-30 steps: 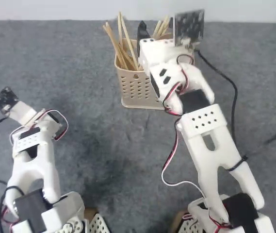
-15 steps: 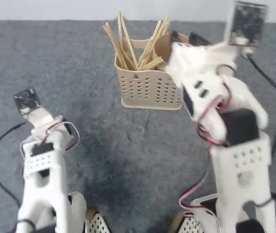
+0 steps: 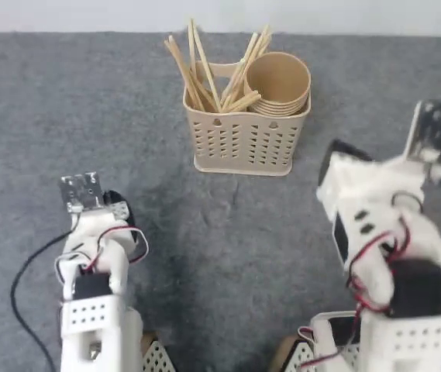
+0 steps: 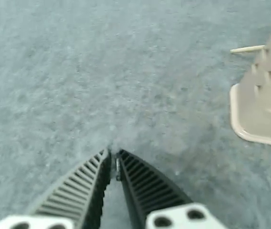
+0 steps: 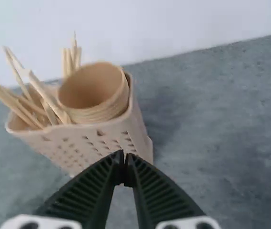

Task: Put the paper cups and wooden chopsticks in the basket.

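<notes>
two kinds of goods sat in the basket [image 3: 242,143] from above: stacked paper cups [image 3: 278,81] beside wooden chopsticks [image 3: 197,66]. left wrist: left hand [image 4: 114,153] pressed together over the surface [image 4: 78,71]. right wrist: right hand [image 5: 124,155] pressed together, facing the basket; task looked done, so probably best parked clear of the leaning wooden chopsticks

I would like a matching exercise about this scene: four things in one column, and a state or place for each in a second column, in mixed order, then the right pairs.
Column one:
1. paper cups
2. wooden chopsticks
3. basket
4. left gripper

Column two:
A. shut, above bare grey carpet
B. stacked one inside another, in the basket
C. leaning, sticking up out of the basket
D. beige, with perforated walls, standing on the carpet

Pairs: 1-B, 2-C, 3-D, 4-A
</notes>
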Tool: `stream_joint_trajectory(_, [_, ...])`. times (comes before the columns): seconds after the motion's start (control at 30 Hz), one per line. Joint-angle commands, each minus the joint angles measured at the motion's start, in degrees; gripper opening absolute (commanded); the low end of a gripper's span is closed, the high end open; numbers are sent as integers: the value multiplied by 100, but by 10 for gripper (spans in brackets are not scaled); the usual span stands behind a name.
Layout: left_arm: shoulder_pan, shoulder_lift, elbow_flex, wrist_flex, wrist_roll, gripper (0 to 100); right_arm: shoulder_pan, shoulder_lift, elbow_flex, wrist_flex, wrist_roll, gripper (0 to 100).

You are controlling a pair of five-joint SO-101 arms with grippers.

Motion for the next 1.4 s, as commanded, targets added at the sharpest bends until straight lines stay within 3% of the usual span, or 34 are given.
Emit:
stream_joint_trajectory(0.0, [220,-958,136,545,-44,12,418,-998,1037,-558,563,8])
stream_joint_trajectory(0.27, [369,-2708,207,2514,-62,12,936,-2536,4158,-1877,1653,7])
stream_joint_trajectory(0.63, [334,-3068,198,4035,-1152,13,980,-2712,6760,-1947,2048,7])
stream_joint_trajectory(0.87, [334,-3077,198,4598,-1231,13,980,-2721,7130,-1692,2040,7])
stream_joint_trajectory(1.07, [334,-3077,198,4598,-1240,13,954,-2721,6927,-655,2048,7])
stream_joint_trajectory(1.37, [334,-3077,198,4598,-1248,13,989,-2721,6910,-505,2066,7])
